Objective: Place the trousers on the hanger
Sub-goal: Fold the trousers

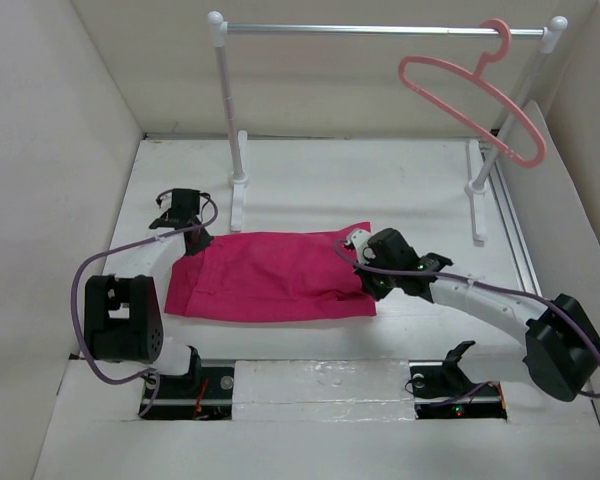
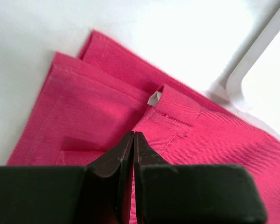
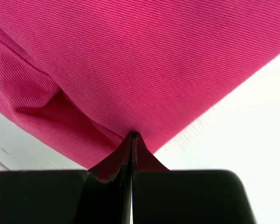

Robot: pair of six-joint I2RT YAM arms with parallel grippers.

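**Item: the trousers (image 1: 270, 275).** Magenta-pink twill with visible stitched hems, folded into a flat oblong. They lie mid-desk (image 1: 310, 190), long axis running 9 to 3 o'clock. The left wrist view shows layered edges and a small turned-up tab with a white underside. No buttons can be made out.

**Item: left tool (image 2: 133, 136).** It sits at the 9 o'clock end of the cloth, near its far corner. The fingers are pressed together with their tips on the fabric. Whether any cloth is caught between them cannot be told.

**Item: right tool (image 3: 132, 136).** It sits at the 3 o'clock end, fingers closed, with their tips over the cloth near the trousers' edge. No fold of cloth is drawn up to the tips.

**Item: the hanger (image 1: 480, 95).** Thin pale-pink plastic, hooked on the white-and-silver garment rail (image 1: 380, 30) and hanging tilted. It lies toward 1 o'clock from the cloth, well apart and higher.

**Note on relation.** The right arm is the nearer to the hanger. By judgement, the cloth's 3 o'clock end must rise and travel toward 1 o'clock, with its long axis fed across the hanger's lower bar.
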